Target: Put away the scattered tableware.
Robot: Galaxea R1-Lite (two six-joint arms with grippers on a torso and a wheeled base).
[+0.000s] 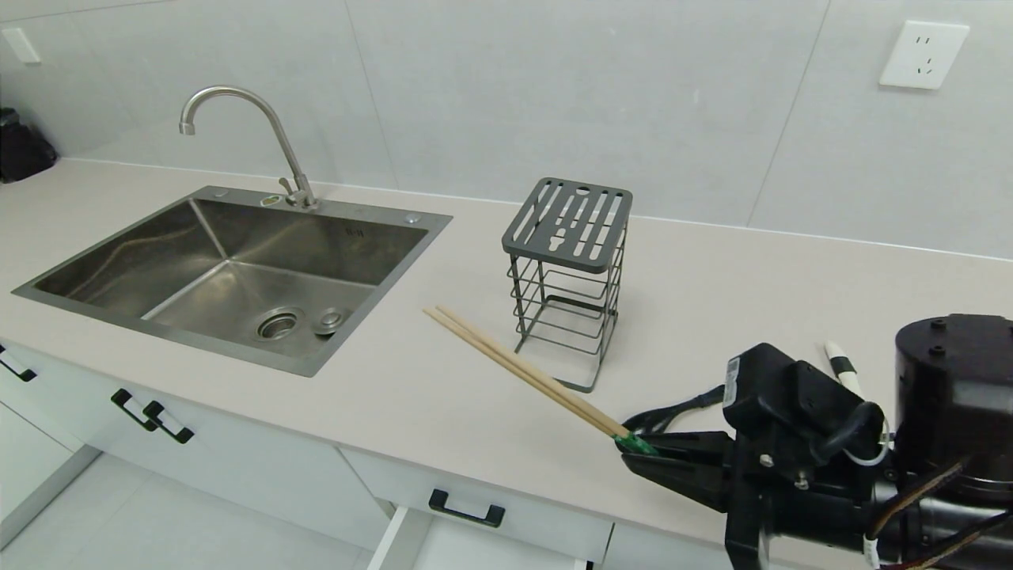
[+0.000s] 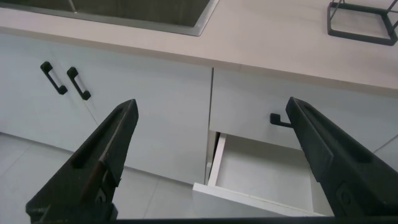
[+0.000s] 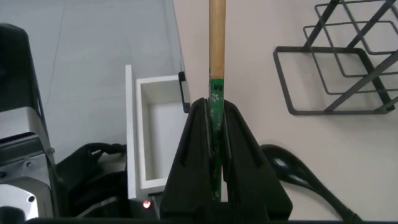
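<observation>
Gripped pale wooden green-tipped chopsticks [image 1: 514, 368] by the green end in black right gripper [image 1: 637, 445], jaws closed tight. Had black left gripper [image 2: 211, 106] spread wide, empty.

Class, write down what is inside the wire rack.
Inside the rack, only bare counter shows through the wires. The chopsticks, in the right claw, are outside it. Its slotted top hides little.

Grey tiled wall [image 1: 554, 79], beige counter [image 1: 396, 412], white cabinets [image 2: 149, 112].

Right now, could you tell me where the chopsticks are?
In the head view, the chopsticks are right of centre, green ends clamped in the right gripper, in front of the wire rack.
</observation>
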